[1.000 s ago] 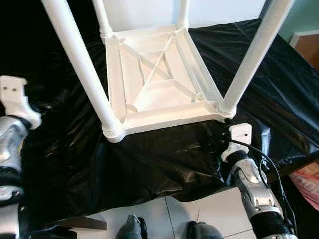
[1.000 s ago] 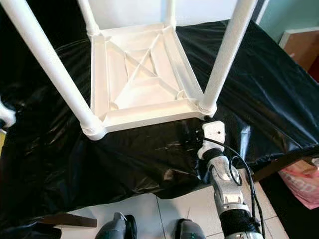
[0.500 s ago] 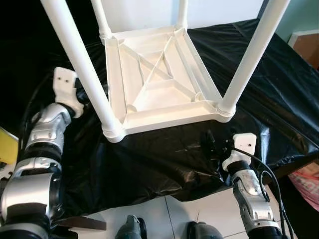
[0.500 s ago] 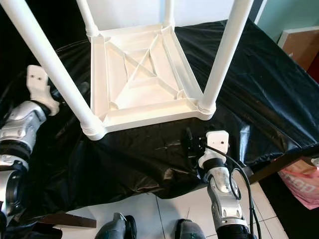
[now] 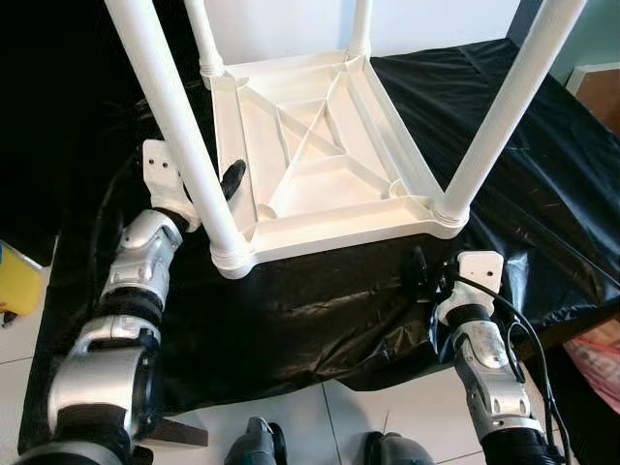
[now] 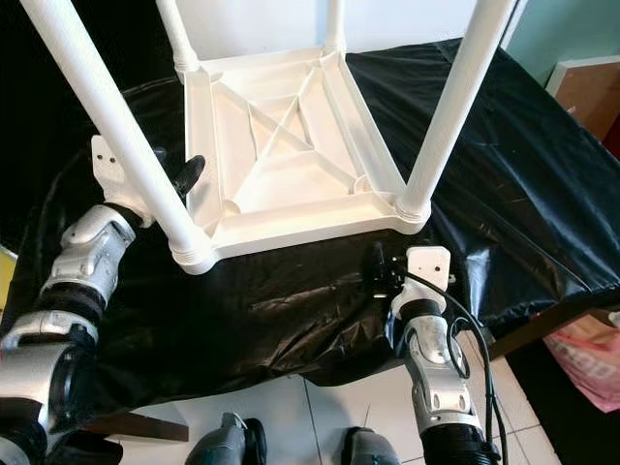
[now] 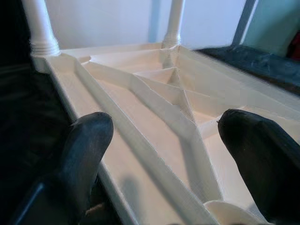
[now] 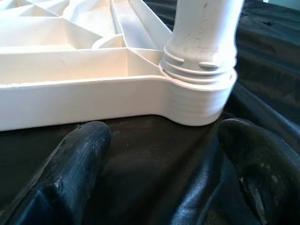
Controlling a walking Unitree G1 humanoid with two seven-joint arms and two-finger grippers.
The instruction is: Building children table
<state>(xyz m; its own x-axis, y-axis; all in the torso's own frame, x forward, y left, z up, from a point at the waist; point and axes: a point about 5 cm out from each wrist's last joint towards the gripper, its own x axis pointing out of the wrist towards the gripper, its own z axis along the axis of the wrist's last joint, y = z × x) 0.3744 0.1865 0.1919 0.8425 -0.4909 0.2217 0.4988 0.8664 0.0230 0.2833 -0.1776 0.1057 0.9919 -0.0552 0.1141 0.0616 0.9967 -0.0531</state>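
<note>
My left gripper (image 7: 159, 140) has swung in, fingers spread across the side rim of the upturned table (image 5: 320, 174); my right gripper (image 8: 164, 140) waits spread below its near corner. All 4 legs look seated, so flipping seems next.

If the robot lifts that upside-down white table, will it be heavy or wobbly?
Probably light: the white table looks like thin hollow plastic with ribs underneath. Likely stiff too, thanks to those crossing ribs. It may slide easily, since it rests on a shiny black sheet. The left gripper is open at its edge.
</note>
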